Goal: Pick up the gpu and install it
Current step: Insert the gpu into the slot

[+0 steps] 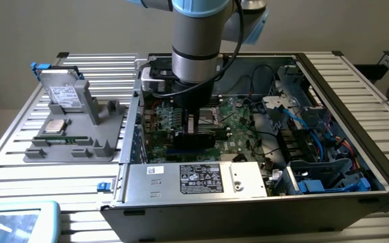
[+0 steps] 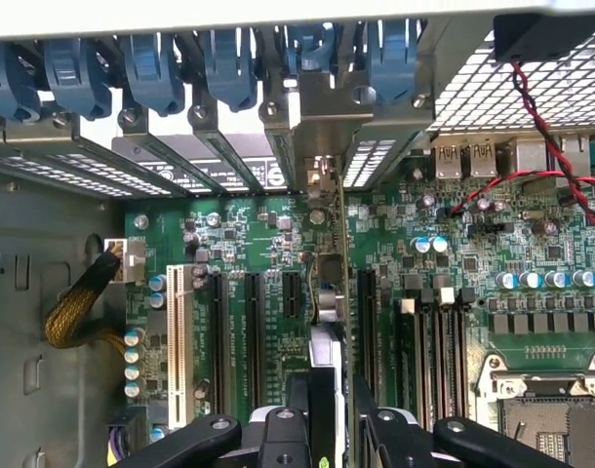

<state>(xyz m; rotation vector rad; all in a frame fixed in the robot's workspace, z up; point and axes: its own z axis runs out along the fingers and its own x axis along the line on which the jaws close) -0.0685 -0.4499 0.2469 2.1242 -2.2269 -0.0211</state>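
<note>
Down inside the open case [image 1: 248, 217], just past the labelled power supply [image 1: 201, 177]: the gpu [image 1: 196, 140], clamped in the gripper [image 1: 198, 124] between fingers [image 2: 371, 419] narrowed onto its two faces. Held edge-on and upright, low over the motherboard [image 1: 238, 129] slots; cannot tell whether seated. Farther off, toward the exterior view's left, outside the case, a grey holder [image 1: 73, 152] with a hard drive [image 1: 65, 93] propped in it

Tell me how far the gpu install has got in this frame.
Done: the gpu is picked up and inside the open computer case. In hand: the gripper clamps it edge-on over the motherboard slots. Left: full seating in a slot can't be confirmed, and the card is not released.
</note>
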